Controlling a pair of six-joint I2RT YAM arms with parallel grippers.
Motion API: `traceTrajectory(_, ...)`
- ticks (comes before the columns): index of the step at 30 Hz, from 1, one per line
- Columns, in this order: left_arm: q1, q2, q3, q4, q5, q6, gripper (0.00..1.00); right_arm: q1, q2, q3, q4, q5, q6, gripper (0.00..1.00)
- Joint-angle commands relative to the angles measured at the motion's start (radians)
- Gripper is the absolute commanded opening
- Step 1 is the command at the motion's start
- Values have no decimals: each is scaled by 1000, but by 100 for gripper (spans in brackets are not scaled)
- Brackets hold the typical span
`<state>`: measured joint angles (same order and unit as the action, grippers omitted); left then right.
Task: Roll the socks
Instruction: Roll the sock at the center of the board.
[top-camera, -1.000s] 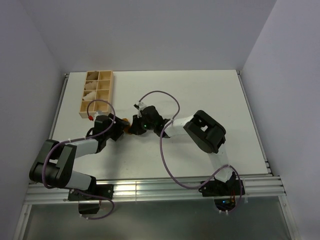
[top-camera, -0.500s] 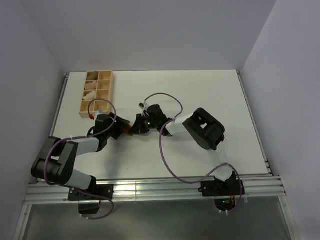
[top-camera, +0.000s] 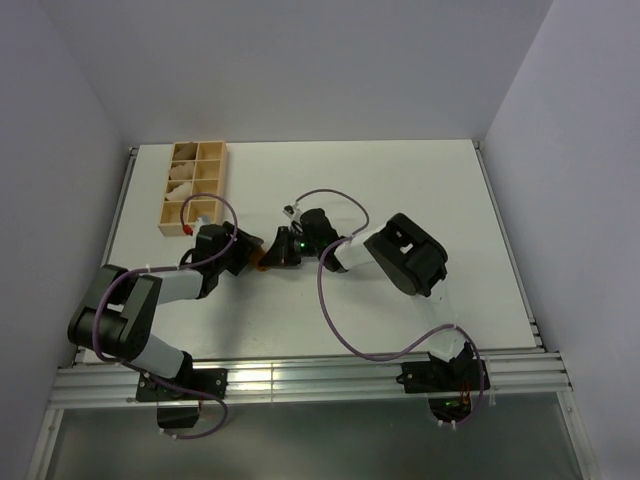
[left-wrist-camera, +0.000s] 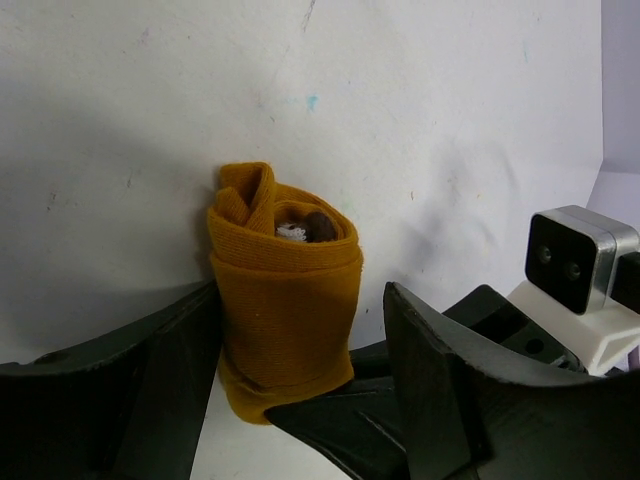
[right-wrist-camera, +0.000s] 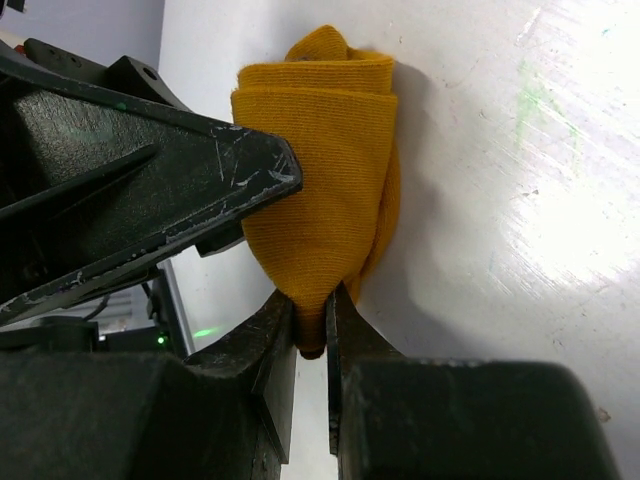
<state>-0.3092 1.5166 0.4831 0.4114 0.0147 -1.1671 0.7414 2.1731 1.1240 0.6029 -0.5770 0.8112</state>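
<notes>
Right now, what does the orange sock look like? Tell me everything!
The sock is mustard-orange knit fabric, rolled into a chunky bundle on the white table. At one end, dark brown and a bit of white peek from the spiral. The right gripper pinches the opposite, tapered end; the open left gripper straddles it, one finger against its side.

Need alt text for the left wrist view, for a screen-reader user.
A rolled mustard-orange fabric sock sits on the white table between the two black fingers of the open left gripper. A bit of dark brown and white shows inside the top of the roll. At the right edge is a white camera housing with two dark lenses, on the other arm.
</notes>
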Motion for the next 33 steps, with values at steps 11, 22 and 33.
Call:
traceTrajectory(11,-41,134,38,-114,-48,30,57,0,76,-21,11,-96,83,0)
traceTrajectory(22,-80,165,63,-146,-62,50,40,-11,85,-33,51,-112,111,2)
traceTrajectory(33,-100,177,155,-261,-107,110,0,-27,2,-78,6,-49,34,49)
